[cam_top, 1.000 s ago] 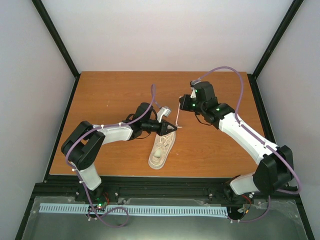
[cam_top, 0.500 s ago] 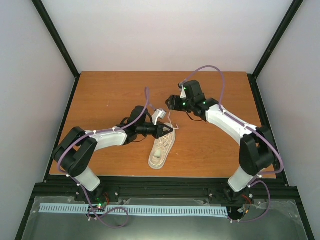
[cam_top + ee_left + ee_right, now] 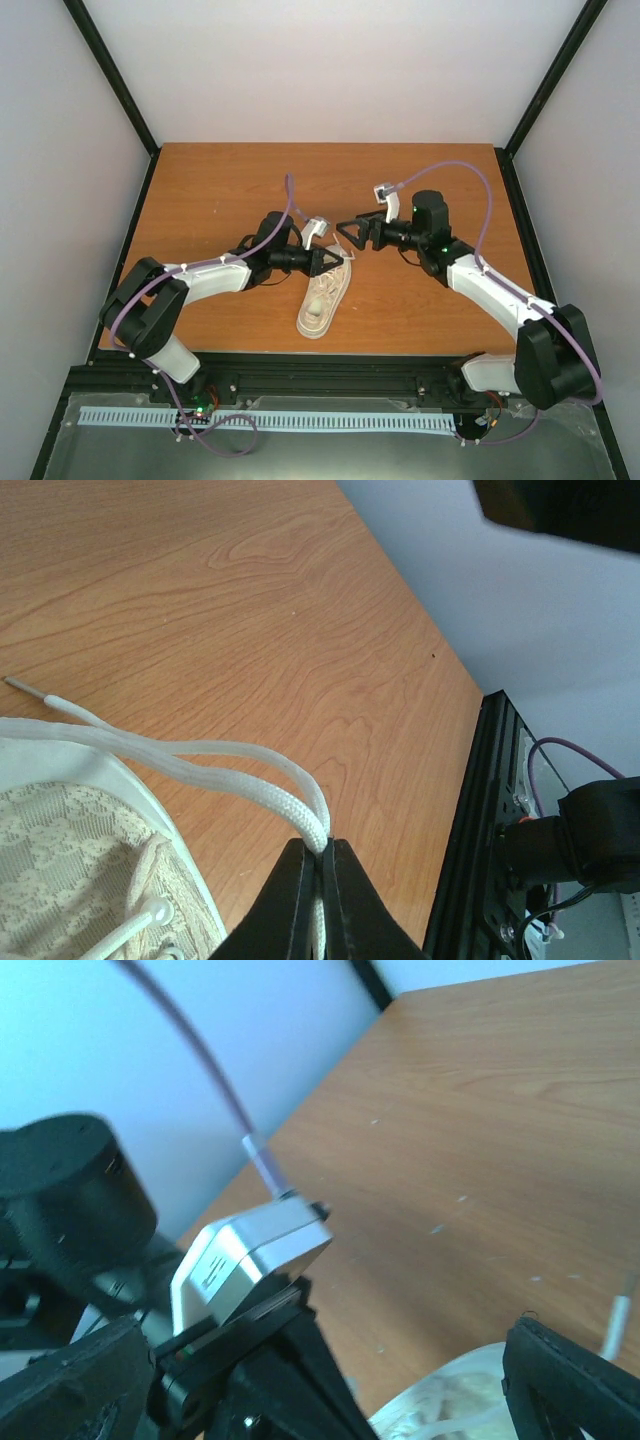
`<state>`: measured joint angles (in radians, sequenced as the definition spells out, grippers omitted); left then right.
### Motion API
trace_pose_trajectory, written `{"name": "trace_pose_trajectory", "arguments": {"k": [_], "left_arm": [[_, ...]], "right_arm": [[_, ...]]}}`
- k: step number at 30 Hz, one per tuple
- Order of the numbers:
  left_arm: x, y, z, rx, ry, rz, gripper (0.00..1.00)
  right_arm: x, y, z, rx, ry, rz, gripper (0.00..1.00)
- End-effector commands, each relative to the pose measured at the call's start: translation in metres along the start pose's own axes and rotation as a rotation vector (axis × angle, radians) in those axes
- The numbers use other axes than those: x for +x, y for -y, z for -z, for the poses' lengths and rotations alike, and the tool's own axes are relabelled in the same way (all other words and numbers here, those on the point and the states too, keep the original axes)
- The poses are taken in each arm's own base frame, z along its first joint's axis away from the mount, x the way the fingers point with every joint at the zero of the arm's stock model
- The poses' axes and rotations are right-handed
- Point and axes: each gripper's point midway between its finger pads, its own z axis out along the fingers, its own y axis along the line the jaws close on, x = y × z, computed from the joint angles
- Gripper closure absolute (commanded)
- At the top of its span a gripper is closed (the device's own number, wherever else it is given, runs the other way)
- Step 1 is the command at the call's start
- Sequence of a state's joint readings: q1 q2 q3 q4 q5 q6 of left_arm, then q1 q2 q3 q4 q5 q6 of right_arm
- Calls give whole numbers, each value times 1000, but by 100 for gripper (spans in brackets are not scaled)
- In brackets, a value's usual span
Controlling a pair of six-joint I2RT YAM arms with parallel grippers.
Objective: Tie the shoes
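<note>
The left gripper (image 3: 338,259) is pressed together on a fold of white lace (image 3: 255,765). Two strands run from its tips away from the arm bases. One lace tip (image 3: 30,690) sticks out above the table (image 3: 200,190), beyond the strands. The one sneaker sits directly beneath those tips and stretches from them toward the arm bases. The right gripper (image 3: 345,236) hangs just beyond and right of the left gripper's tips, its fingers spread wide.

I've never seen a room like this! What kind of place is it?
Probably a robot testing booth, not a home. Two robot arms are bolted by a wooden table, and plain white walls in a black frame box it in. A lone sneaker lies on the table.
</note>
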<state>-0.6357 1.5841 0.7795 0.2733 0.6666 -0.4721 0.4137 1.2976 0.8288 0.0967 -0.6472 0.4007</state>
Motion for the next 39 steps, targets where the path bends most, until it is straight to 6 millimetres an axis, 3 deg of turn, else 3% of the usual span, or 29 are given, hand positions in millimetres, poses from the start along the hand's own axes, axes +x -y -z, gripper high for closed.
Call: {"name": "trace_pose_trajectory", "arguments": {"k": [1,7,11,24,39], "left_arm": [[-15,17,9,41,10,8,99],[-14,18,10,44,3,22,99],[-17,21,12,45,17,24,99],[-24,26,17,54,41,43,99],[-30,28,18,68,55,74,99]], "right_arm": [[13,-41,-4,-242,-11,87,5],[32,-45,-21,-295,-66,83,5],[50,-36,-33,-288,-116,53,6],[103,-27,-41,-307,-199,-26,7],[120,-20,-45,-307,-223,-39,18]]}}
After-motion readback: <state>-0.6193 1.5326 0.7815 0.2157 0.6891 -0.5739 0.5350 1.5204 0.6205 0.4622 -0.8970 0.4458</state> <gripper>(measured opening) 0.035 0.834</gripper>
